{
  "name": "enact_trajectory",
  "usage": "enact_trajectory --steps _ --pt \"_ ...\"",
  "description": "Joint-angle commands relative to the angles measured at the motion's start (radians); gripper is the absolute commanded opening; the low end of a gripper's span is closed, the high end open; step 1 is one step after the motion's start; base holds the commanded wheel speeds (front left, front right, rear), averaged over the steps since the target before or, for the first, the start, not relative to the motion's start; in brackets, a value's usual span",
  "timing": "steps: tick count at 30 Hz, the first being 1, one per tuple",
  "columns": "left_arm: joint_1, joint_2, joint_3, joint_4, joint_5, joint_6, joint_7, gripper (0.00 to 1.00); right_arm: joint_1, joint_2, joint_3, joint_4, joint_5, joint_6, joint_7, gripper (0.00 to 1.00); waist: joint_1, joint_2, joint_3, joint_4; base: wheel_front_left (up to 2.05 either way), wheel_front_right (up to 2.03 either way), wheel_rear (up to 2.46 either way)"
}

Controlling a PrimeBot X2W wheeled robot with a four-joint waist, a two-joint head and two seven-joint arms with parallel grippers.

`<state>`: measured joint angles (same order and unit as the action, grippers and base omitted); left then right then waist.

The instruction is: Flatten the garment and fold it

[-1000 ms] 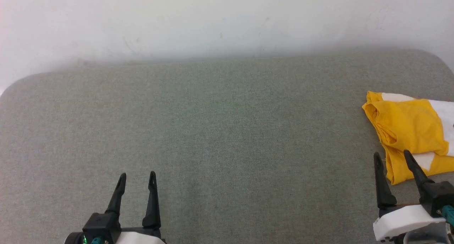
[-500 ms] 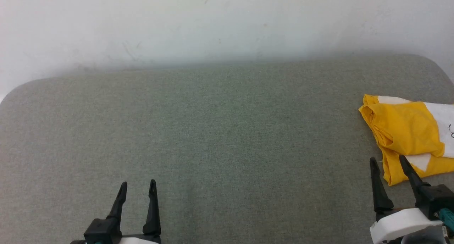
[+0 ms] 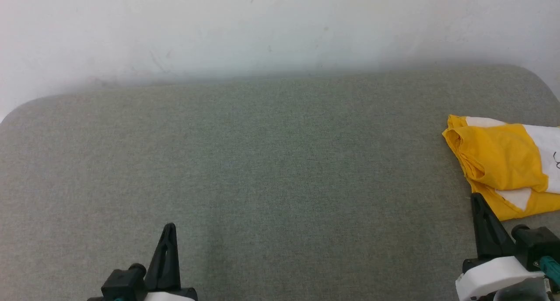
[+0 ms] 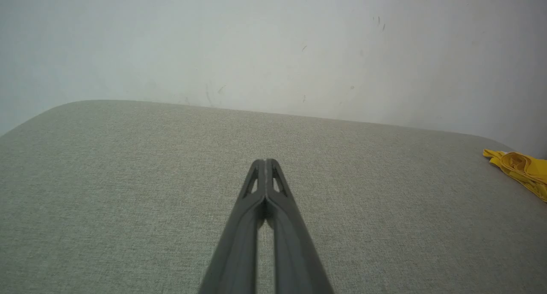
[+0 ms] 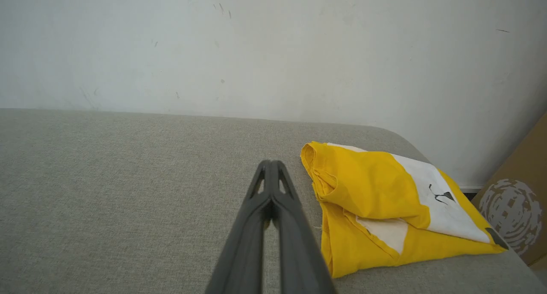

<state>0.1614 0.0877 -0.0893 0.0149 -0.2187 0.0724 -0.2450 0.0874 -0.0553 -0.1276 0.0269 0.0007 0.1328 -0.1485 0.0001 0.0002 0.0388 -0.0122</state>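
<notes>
The garment point(image 3: 503, 169) is a bright yellow shirt with white patches and thin black marks, lying folded in a compact bundle at the far right of the grey cushion; the right wrist view shows the garment point(image 5: 384, 208) just right of my fingers, and its yellow edge point(image 4: 519, 168) appears at the far right of the left wrist view. My right gripper point(image 3: 477, 198) is shut and empty, its tip just beside the garment's near left corner. My left gripper point(image 3: 169, 226) is shut and empty at the lower left, far from the garment.
A broad grey fabric cushion point(image 3: 262, 169) spreads before me, backed by a scuffed white wall point(image 3: 262, 25). The cushion's rounded corners sit at far left and far right. A brown cardboard box point(image 5: 519, 208) stands past the cushion's right end.
Both grippers have gone from open to shut with nothing between their fingers. The head camera tilted slightly, shifting the whole picture.
</notes>
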Motion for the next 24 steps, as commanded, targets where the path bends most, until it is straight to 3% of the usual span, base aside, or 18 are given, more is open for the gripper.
enact_trajectory --steps 1,24 --pt "-0.009 -0.002 0.004 -0.001 0.011 -0.003 0.008 0.0 -0.005 0.0 0.004 -0.001 0.0 0.0 0.007 0.0 0.0 -0.0002 -0.001 0.0 0.0 0.0 0.0" --pt "-0.038 -0.009 0.021 -0.004 0.051 -0.016 0.054 0.0 -0.021 0.001 0.028 -0.006 0.0 0.0 0.034 0.0 -0.0001 -0.0002 -0.008 0.003 0.0 0.0 0.0"
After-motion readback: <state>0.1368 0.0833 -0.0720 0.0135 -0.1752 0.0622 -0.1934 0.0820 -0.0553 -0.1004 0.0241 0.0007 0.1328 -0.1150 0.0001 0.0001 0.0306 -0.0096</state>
